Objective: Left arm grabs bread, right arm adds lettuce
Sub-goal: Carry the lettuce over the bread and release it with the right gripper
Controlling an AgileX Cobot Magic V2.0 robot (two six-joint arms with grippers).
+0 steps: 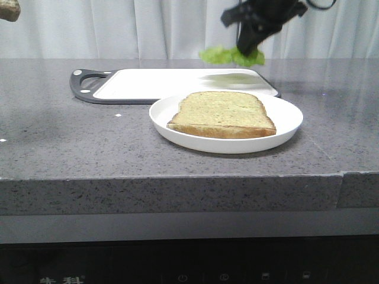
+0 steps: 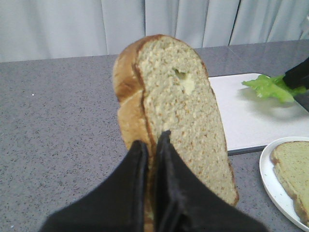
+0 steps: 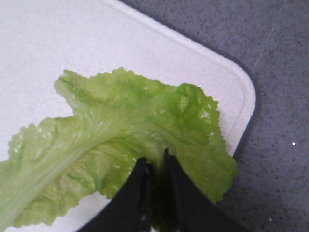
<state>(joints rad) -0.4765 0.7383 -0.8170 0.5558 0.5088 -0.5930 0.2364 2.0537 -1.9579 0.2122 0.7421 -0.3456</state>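
Nearest me, a plain toast slice [image 1: 222,114] lay on the white plate [image 1: 172,127]. The left gripper [image 2: 152,145] was pinched tight on the holed bread [image 2: 178,121], holding it upright above the counter. Farther back, the right gripper [image 3: 155,164] was clamped on the lettuce [image 3: 120,145], which hung above the white cutting board [image 1: 154,83].

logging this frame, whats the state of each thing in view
left end effector: shut on the bread
bread: held upright, off the counter
right end effector: shut on the lettuce
lettuce: lifted above the cutting board
cutting board: flat on the counter, nothing on it
plate: holds second bread slice, lying flat
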